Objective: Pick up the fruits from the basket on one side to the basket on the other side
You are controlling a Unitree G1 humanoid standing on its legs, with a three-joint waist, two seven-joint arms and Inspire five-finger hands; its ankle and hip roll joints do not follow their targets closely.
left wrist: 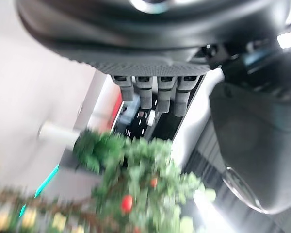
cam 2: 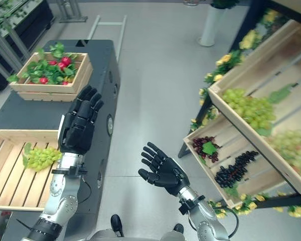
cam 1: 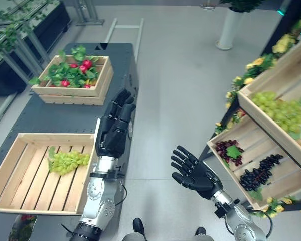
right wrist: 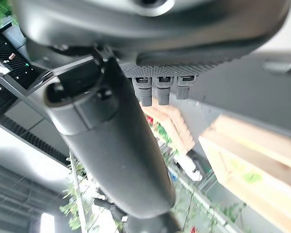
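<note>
Both hands empty, fingers straight and apart: left hand (cam 1: pixel 113 131) raised beside the near pale slatted wooden crate (cam 1: pixel 10 188) on the dark table (cam 1: pixel 50 118), right hand (cam 1: pixel 194 173) palm-inward over the floor. One green grape bunch (cam 1: pixel 66 161) lies in that crate. Dark purple grapes (cam 1: pixel 260 172) remain on the tilted wooden shelf tray (cam 1: pixel 226 168) to the right. Judged between transfers; next move calls for the right hand reaching to the shelf fruit

Left hand (cam 1: pixel 115 131) held out roughly level, fingers straight, holding nothing. Right hand (cam 1: pixel 194 173) lower, palm turned inward, fingers spread and relaxed, likewise empty.
</note>
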